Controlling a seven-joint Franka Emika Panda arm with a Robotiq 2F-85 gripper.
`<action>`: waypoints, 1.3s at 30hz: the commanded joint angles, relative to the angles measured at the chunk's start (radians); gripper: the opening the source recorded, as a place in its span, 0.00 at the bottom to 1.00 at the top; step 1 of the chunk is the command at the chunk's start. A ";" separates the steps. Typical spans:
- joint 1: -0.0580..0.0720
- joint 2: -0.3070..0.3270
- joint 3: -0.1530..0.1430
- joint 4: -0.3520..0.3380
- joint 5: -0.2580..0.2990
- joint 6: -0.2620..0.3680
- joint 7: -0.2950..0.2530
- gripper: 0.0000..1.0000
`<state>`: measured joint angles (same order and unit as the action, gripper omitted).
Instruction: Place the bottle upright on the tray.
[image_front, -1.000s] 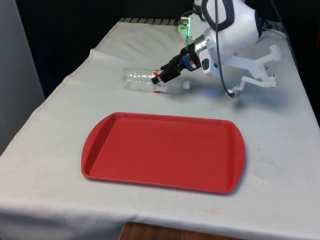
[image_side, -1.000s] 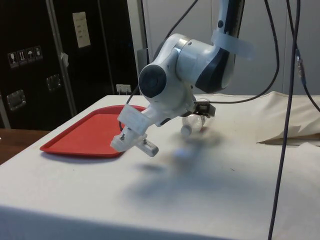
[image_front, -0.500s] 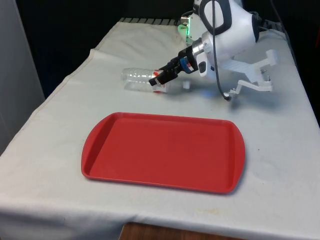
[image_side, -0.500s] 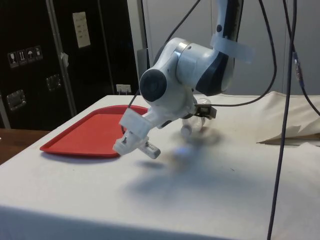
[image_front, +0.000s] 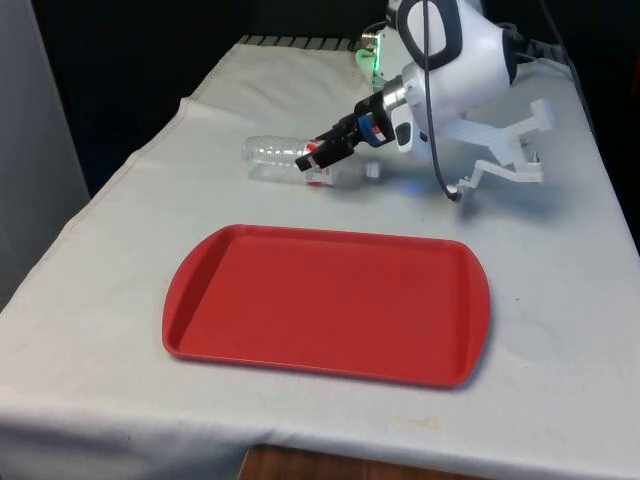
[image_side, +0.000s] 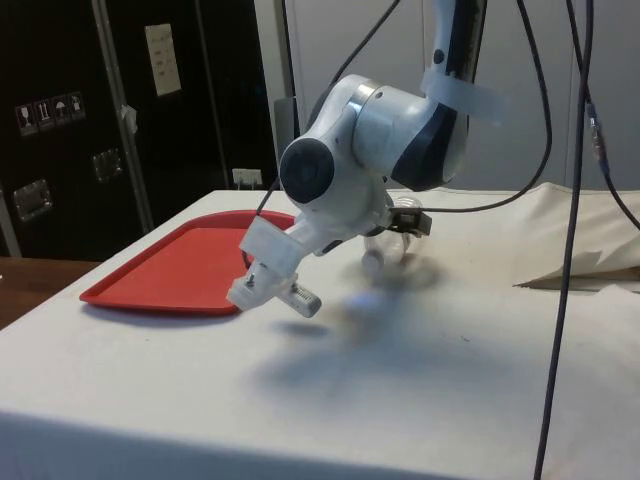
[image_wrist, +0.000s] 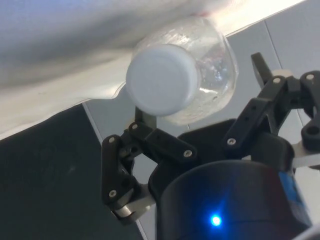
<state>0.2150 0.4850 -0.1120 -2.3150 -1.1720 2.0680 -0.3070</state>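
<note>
A clear plastic bottle (image_front: 272, 156) with a red label and a white cap (image_front: 372, 171) lies on its side on the white cloth, beyond the tray's far edge. The red tray (image_front: 320, 300) sits flat in the middle of the table with nothing on it. My black gripper (image_front: 312, 158) reaches down at a slant to the bottle's label end. In the wrist view the cap (image_wrist: 161, 77) faces the camera and the open gripper (image_wrist: 200, 87) straddles the bottle (image_wrist: 215, 65), a narrow gap showing at one finger. From the side, the bottle (image_side: 385, 248) lies behind the wrist.
The tray (image_side: 170, 270) lies between the bottle and the table's near edge in the front view. The cloth has a raised fold (image_side: 570, 270) at the side view's right. Cables (image_side: 570, 200) hang down beside the arm.
The wrist has shifted slightly down and towards the front view's left, bringing the fingers further along the bottle. Bottle and tray have not moved.
</note>
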 joint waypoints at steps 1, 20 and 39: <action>0.004 0.003 0.001 0.004 -0.007 -0.004 0.005 1.00; 0.005 0.025 0.015 0.019 -0.007 -0.014 0.028 1.00; 0.007 0.024 0.020 0.015 -0.001 -0.021 0.031 1.00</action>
<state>0.2190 0.5110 -0.0930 -2.2960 -1.1730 2.0490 -0.2820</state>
